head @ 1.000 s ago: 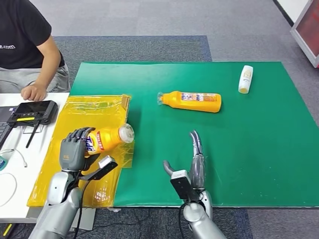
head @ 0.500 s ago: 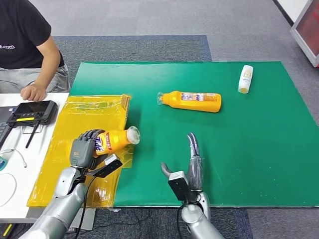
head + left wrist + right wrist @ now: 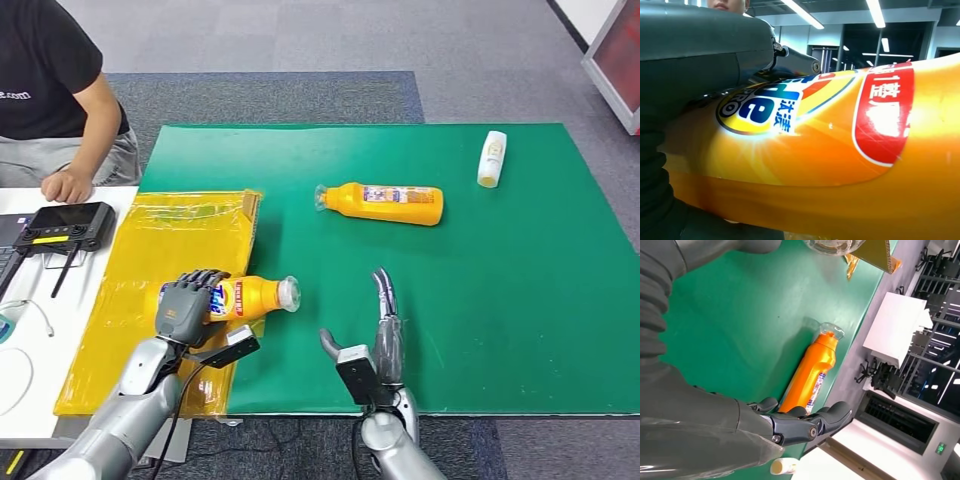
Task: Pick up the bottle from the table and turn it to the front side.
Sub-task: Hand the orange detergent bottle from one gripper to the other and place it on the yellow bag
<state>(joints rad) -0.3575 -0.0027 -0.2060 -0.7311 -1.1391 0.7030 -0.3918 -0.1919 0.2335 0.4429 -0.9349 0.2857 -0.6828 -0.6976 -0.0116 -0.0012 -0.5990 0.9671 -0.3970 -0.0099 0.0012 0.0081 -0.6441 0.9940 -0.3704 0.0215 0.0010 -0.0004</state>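
A grey carpeted floor (image 3: 317,40) surrounds a tabletop covered by a green mat (image 3: 468,300), with a yellow plastic sheet (image 3: 158,250) laid over its left part.

Nearest the robot, the right hand (image 3: 377,340) hangs over the mat's near edge, holding nothing — fingers together and curled at the tips, thumb out to the side; the right wrist view shows the same curled fingers (image 3: 806,422).

Just to its left, the left hand (image 3: 183,305) grips the bottle (image 3: 249,297), an orange one with a clear cap. The fingers wrap over its base end, and the bottle is held level above the border between yellow sheet and green mat. Its long axis runs left to right, cap pointing right toward the right hand. In the left wrist view the bottle's blue-and-yellow logo and red label patch (image 3: 881,115) face the camera.

Farther back on the mat a second orange bottle (image 3: 385,203) lies on its side, also along the left-right line, but with its cap to the left. Well beyond it, near the far right corner, lies a small white bottle (image 3: 492,158).

At the far left, a person in a black shirt (image 3: 45,70) rests a hand (image 3: 66,184) on a white table beside a black controller (image 3: 64,225).
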